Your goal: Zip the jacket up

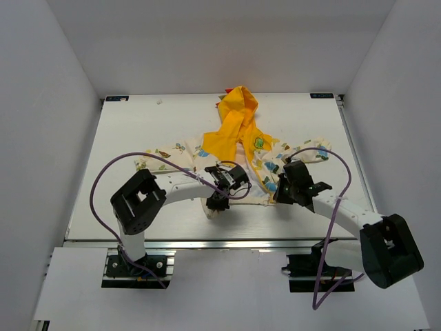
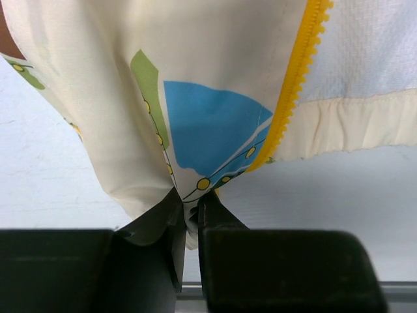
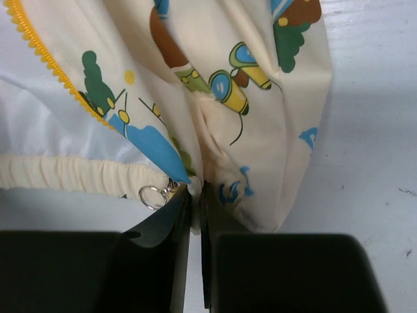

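Zipping task, hem-gathering stage. The jacket (image 1: pixel 241 141) lies spread on a white table (image 1: pixel 138 124), with its yellow hood (image 1: pixel 238 110) at the far end and its hem toward the arm bases.

The left gripper (image 1: pixel 216 203) is at the jacket's hem on the left front panel. Its fingers are clenched on a fold of cream printed cloth, just beside the yellow zipper teeth (image 2: pixel 296 72). The right gripper (image 1: pixel 278 194) is at the hem on the opposite panel and is likewise pinched on fabric. A small metal ring (image 3: pixel 152 194) touches its left finger; this is probably the slider's pull, though the slider body itself is hidden.

The two hem corners appear secured but remain apart, and the zipper is not yet joined. The next move is judged to call for drawing the two zipper ends together at the hem and lining them up closely enough for the slider to engage. The cloth is thin and limp, so the ends are likely to sag or twist unless kept taut.

The table around the jacket is smooth and matt, with faint scuffs visible beside the right panel. Plain white walls (image 1: pixel 69 69) enclose it on three sides. Purple cables (image 1: pixel 103 172) loop over both arms, near the jacket's sleeves.
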Action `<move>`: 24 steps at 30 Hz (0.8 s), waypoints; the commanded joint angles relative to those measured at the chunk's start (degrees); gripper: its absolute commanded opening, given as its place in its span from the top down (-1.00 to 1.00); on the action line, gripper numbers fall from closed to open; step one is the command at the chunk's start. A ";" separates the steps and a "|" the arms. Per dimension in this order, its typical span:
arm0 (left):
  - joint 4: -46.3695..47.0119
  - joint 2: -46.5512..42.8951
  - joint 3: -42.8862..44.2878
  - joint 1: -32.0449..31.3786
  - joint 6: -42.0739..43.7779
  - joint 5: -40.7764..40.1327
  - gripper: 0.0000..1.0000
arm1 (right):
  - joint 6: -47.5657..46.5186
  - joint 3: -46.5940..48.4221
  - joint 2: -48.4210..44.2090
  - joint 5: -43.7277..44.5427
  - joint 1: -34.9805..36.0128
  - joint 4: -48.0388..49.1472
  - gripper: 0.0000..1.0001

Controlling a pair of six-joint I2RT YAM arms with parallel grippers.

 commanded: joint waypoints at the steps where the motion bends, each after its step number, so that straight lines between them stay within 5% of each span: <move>1: -3.97 -3.95 -1.36 -0.13 1.45 -1.15 0.67 | 0.41 -0.75 3.43 -0.07 -1.10 1.19 1.00; 20: -2.39 -30.06 -11.20 14.81 6.38 4.99 0.59 | 1.38 -2.42 10.74 -0.07 -6.20 2.60 1.00; 24: 1.20 -31.29 -11.03 14.98 6.90 8.32 0.79 | -3.01 -2.33 6.63 -4.36 -6.20 5.58 1.00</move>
